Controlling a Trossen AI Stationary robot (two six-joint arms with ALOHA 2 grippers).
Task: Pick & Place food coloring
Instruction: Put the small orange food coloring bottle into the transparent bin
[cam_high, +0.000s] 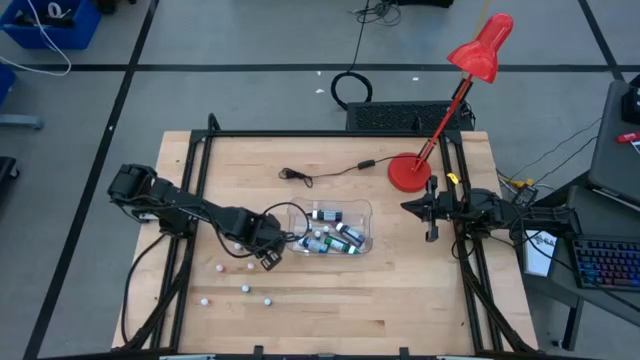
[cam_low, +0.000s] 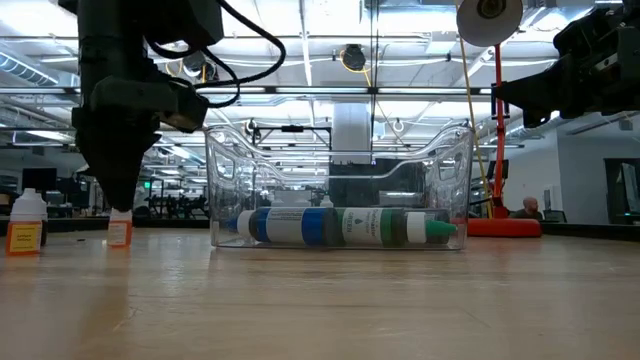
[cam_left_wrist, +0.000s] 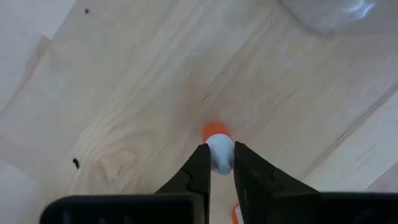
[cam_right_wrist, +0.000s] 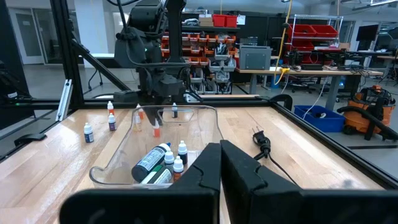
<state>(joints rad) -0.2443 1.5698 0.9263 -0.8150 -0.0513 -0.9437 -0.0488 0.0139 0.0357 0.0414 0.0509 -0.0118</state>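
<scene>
- The left gripper (cam_left_wrist: 219, 163) is down at the table just outside the tub (cam_high: 300, 212); its fingers (cam_left_wrist: 198, 171) are clamped on the white cap of an orange bottle (cam_left_wrist: 217, 132) standing upright directly beneath it; the bottle's base seems to be on the wood, so the lift looks not yet made
- Several bottles (cam_high: 330, 238) already lie inside the tub, just beyond the gripper; judged from this, part of the task is done
- Loose bottles (cam_high: 245, 289) stand scattered on the table on the gripper's other side, away from the tub; these are left to move
- The right gripper (cam_right_wrist: 219, 163) waits well apart, across the tub near the red lamp (cam_high: 408, 172); its fingers are together and hold nothing
</scene>
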